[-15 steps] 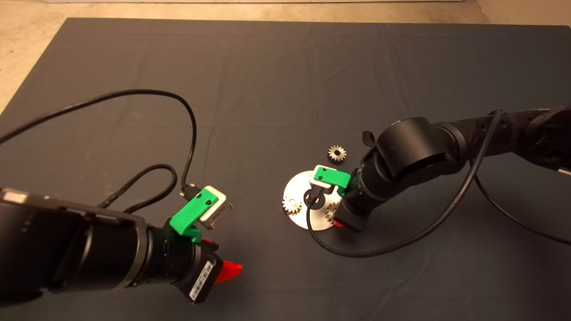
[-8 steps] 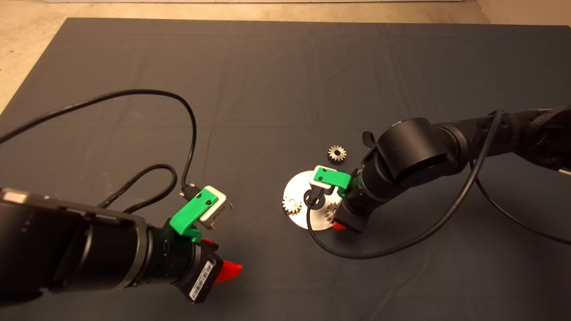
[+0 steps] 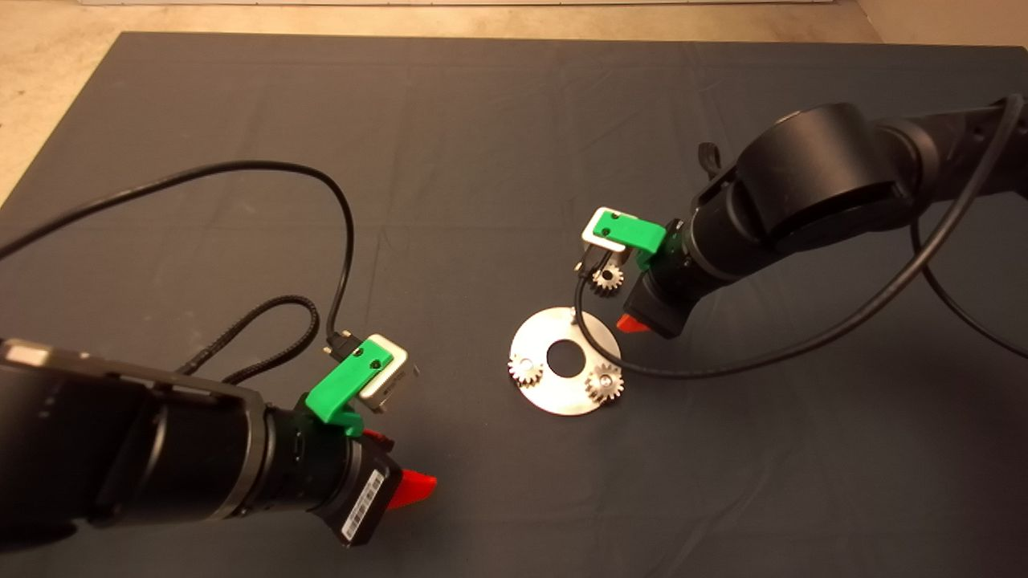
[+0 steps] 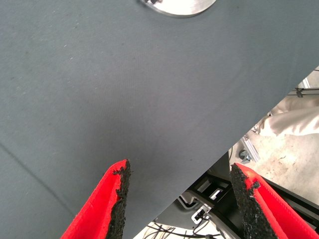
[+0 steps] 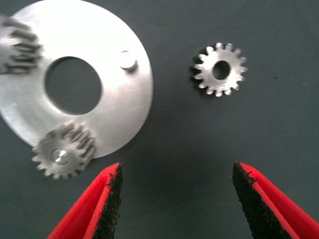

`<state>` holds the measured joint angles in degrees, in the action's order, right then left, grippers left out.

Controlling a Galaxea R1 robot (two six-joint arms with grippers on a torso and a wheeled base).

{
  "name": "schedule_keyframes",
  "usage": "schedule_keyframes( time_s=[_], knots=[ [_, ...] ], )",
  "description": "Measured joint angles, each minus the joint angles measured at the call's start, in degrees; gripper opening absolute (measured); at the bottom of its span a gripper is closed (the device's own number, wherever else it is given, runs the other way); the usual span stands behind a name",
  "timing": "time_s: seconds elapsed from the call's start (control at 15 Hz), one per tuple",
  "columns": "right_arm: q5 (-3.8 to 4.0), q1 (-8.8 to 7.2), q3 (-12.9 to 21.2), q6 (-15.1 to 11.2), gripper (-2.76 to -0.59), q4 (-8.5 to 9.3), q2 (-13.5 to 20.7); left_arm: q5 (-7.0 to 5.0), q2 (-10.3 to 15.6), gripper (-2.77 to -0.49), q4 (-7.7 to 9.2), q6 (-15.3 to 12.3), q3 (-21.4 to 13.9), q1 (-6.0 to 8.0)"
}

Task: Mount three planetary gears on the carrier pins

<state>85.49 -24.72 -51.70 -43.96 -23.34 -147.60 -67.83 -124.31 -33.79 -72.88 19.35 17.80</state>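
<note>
I work in a lab-like test room: a dark mat on a table, bare beige floor beyond, metal framing under the edge.

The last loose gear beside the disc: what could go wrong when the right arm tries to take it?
1. The loose gear lies flat on the mat, so the right gripper's open jaws may slip off its low toothed edge.
2. It lies close to the disc; a finger might push the disc and shift the free pin.
3. The two mounted gears could be knocked.
</note>
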Motion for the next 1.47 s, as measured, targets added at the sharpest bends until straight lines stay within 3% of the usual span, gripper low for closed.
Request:
schedule_keyframes(
  time_s=[0.13,0.33,0.4,0.6,0.73,1.2,1.47],
  knots=[
    [-0.70,0.58,-3.4,0.0,-1.75,-0.02,0.0,0.83,-0.1,-1.92,0.00,0.0,0.0,0.00],
    [-4.52,3.43,-7.8,0.2,-1.75,0.02,-0.4,0.88,-0.1,-1.92,0.00,-0.1,0.0,0.00],
    [-5.39,3.83,-9.7,0.2,-1.75,0.02,-0.6,0.93,-0.1,-1.92,0.00,-0.1,0.0,0.00],
    [-6.85,3.91,-11.8,0.2,-1.75,0.00,-1.2,1.02,-0.1,-1.92,0.00,-0.2,0.0,0.00],
    [-7.11,3.89,-11.8,0.8,-1.60,0.00,-1.3,1.03,-0.1,-1.92,0.00,-0.2,0.0,0.00],
    [-7.16,3.89,-15.6,5.8,-1.58,0.00,-1.3,1.03,-0.1,-1.92,0.00,-0.2,0.0,0.00],
    [-7.28,3.91,-17.7,6.5,-1.58,0.00,-1.7,1.03,-0.1,-1.92,0.00,-0.2,0.0,0.00]
  ],
)
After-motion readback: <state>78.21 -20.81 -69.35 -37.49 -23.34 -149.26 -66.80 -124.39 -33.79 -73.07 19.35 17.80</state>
